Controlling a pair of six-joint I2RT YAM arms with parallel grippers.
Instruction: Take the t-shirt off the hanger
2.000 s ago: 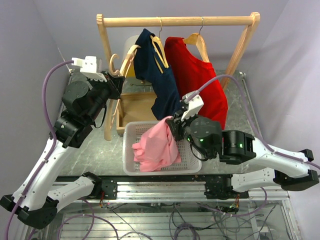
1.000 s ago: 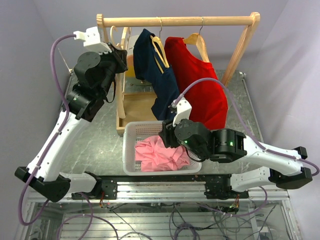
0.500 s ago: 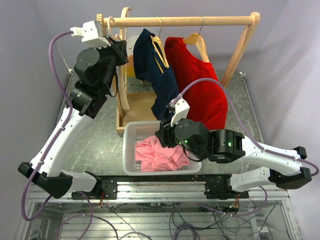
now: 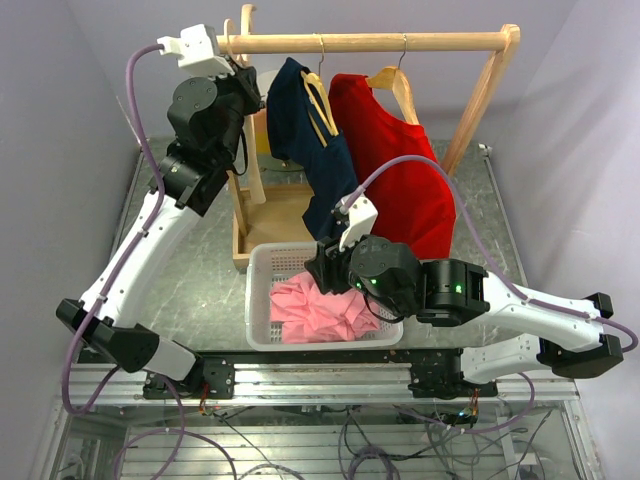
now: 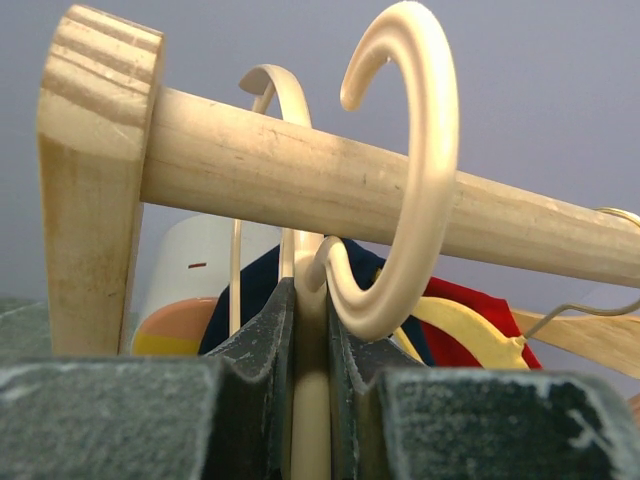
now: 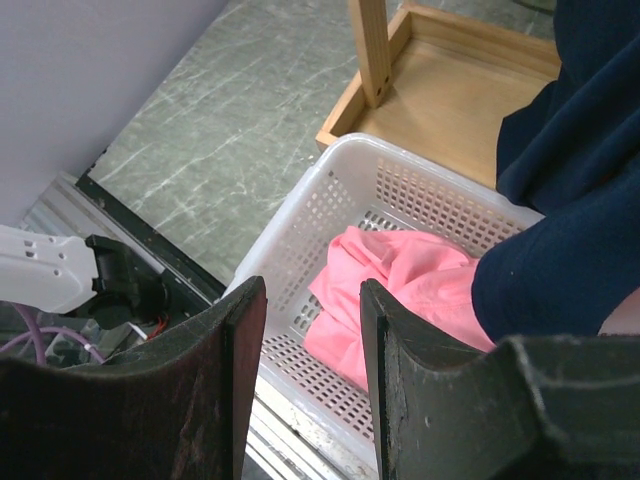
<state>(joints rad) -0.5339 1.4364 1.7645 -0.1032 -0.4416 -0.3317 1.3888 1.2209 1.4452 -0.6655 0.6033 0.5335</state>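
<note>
- Left gripper (image 5: pixel 305 300) is way up in the upper left of the top view, at the left end of the rack's wooden rail (image 4: pixel 370 42).
- Its wrist cam shows both fingers (image 5: pixel 262 345) clamped tight on the neck of a bare cream hanger (image 5: pixel 430 150). There's no gap between them, so it's got a solid hold.
- The hanger's hook curls up in front of the rail in that view. Can't tell whether it's actually touching the rail or just hanging close to it.
- The pink t-shirt (image 4: pixel 320 305) is off the hanger. It's crumpled in the white basket (image 4: pixel 262 262) at lower centre of the top view, filling the middle and right side of it.
- Right gripper (image 4: pixel 322 268) hovers over the basket's back middle part, well above the pink heap. From its wrist cam the two fingers (image 6: pixel 235 340) sit about half spread with nothing between them, so it's not holding anything.
- Through that gap you can see the basket rim and the pink fabric below.
- A navy shirt (image 4: pixel 310 140) hangs on its own hanger near the middle of the rail. Its lower end droops down right by the right wrist and fills the right edge of that wrist view.
- A red shirt (image 4: pixel 400 170) hangs just right of the navy one, also on a hanger.
- A wooden tray base (image 4: pixel 275 215) sits just behind the basket, under the rack.
</note>
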